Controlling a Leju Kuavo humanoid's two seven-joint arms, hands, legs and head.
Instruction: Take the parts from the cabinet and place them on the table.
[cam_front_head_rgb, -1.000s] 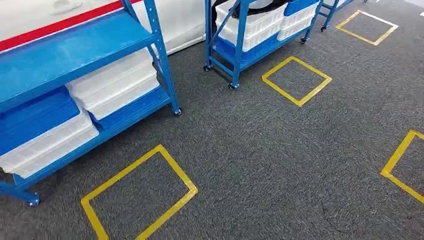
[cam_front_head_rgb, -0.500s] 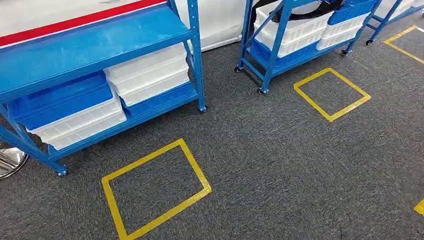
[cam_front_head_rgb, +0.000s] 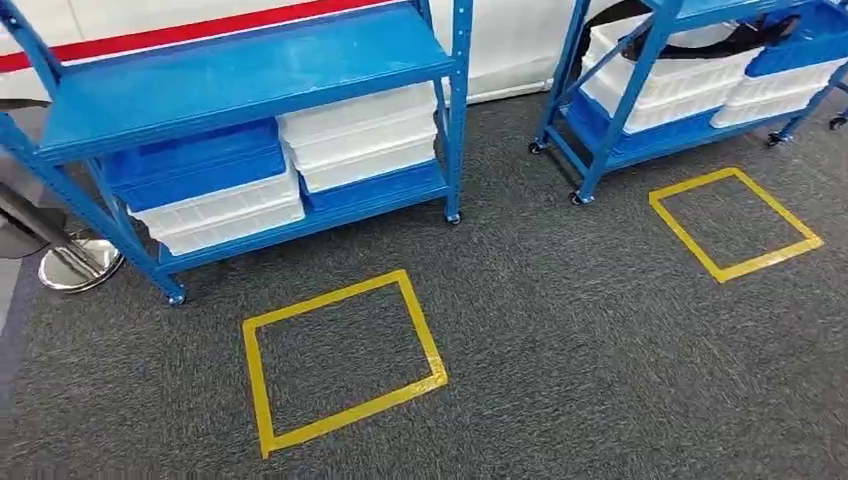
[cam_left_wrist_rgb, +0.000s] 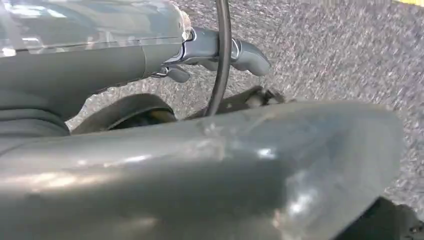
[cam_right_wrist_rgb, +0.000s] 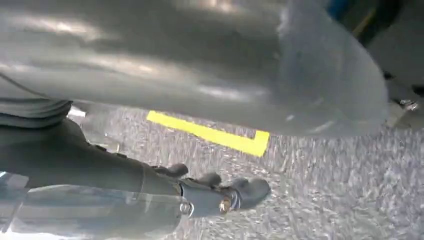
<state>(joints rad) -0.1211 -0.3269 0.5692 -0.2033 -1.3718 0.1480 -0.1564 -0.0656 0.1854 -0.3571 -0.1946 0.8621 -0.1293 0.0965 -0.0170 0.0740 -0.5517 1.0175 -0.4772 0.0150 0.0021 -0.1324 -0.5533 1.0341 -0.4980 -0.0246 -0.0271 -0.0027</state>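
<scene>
Your target is the blue steel shelving cabinet (cam_front_head_rgb: 250, 75) on castors, standing against the white wall with its red stripe. On its lower shelf sit stacked plastic bins: a blue bin over white ones (cam_front_head_rgb: 205, 190) toward the cabinet's left end, and a stack of white lidded bins (cam_front_head_rgb: 362, 135) beside them at the right end. You cannot see any parts from here; whatever the bins hold is hidden by lids and stacking. The cabinet's middle shelf is a bare blue board.

You look to be at the approach step: nothing is picked, and no table is in sight. Just in front of the cabinet a yellow tape square (cam_front_head_rgb: 340, 355) marks the grey carpet, probably your standing spot. Next you would need to step into it, face the cabinet squarely, and raise an arm toward a bin.

Both arms hang low over the carpet. The left hand (cam_left_wrist_rgb: 220, 52) and right hand (cam_right_wrist_rgb: 220, 192) each carry nothing, fingers loosely extended.

To the cabinet's right stands a second blue rack (cam_front_head_rgb: 640, 60) with more bins.
</scene>
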